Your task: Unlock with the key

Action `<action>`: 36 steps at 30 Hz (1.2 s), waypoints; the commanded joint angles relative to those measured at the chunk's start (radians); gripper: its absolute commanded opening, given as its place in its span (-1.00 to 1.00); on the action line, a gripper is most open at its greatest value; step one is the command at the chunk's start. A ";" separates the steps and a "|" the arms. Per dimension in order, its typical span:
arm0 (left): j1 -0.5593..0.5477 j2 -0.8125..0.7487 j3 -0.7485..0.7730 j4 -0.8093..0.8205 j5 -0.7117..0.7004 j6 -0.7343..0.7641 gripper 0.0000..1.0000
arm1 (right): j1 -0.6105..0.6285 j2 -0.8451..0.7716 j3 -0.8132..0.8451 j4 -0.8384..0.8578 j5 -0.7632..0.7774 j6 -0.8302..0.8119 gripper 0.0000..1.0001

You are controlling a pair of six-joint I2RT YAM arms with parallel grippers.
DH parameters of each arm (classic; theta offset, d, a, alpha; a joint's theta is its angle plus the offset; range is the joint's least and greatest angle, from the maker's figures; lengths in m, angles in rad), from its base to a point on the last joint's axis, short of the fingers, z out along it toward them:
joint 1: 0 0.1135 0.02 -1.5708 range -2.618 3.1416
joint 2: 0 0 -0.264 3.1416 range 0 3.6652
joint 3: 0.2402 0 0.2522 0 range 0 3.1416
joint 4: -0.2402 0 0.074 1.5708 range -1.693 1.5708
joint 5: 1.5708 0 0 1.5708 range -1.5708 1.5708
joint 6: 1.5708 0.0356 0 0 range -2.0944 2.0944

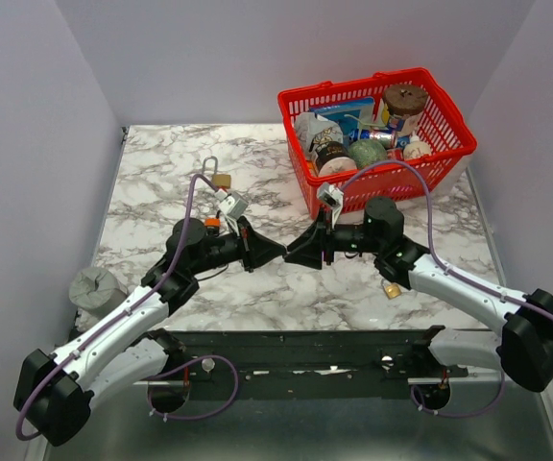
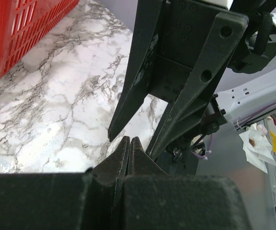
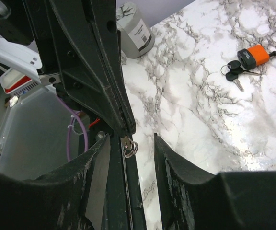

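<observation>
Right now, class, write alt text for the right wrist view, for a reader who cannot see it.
The right tool stands open around the tip of the shut left tool, which pinches a small silver key with a ring. Beyond, on the white marble table, sit an orange padlock with keys and a grey labelled cylinder.

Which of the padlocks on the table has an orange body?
The orange padlock by the left arm, keys lying beside it. The long-shackled padlock farther back and the small padlock by the right arm are both brass.

basket (image 1: pixel 377 96): back right of table (image 1: pixel 161 163) | padlock (image 1: pixel 221 180): left of basket | canister (image 1: pixel 96 290): front left
</observation>
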 commanded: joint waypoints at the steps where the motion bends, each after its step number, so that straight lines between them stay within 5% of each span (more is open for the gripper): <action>1: -0.001 0.011 0.038 0.007 0.033 0.020 -1.00 | 0.018 0.015 0.037 -0.019 -0.033 -0.033 0.01; 11: -0.001 0.015 0.040 0.004 0.045 0.021 -1.00 | 0.032 0.025 0.045 -0.035 -0.010 -0.049 0.00; 30: 0.000 0.015 0.060 -0.082 0.082 0.073 -1.00 | 0.032 0.038 0.047 -0.021 -0.077 -0.035 -0.97; 36: 0.000 0.024 0.066 -0.088 0.079 0.078 -0.90 | 0.032 0.053 0.050 -0.018 -0.057 -0.016 -0.99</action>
